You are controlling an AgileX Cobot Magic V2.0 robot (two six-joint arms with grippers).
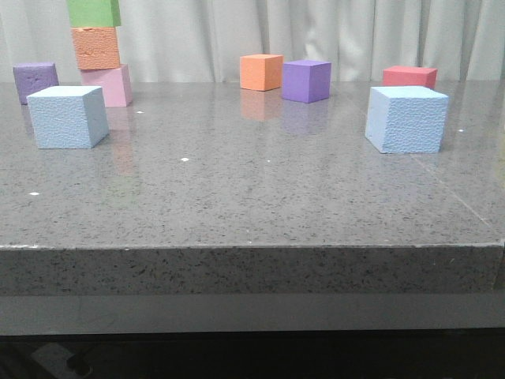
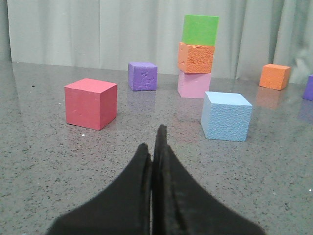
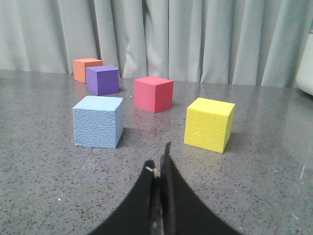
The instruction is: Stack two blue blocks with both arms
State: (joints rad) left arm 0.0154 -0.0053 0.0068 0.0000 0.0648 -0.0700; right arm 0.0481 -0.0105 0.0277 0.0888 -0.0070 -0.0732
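While both blue blocks, left point(image 1: 68, 117) and right point(image 1: 406, 118), sit well apart, you see left gripper point(image 2: 155, 142) and right gripper point(image 3: 160, 161) closed, empty.

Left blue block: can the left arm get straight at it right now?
Probably yes. In the left wrist view the blue block sits alone on bare table just ahead of the shut left end effector; the stack stands behind it, apart.

Open tabletop point(image 1: 252, 189) btwn blue blocks point(image 1: 68, 117), unobstructed.
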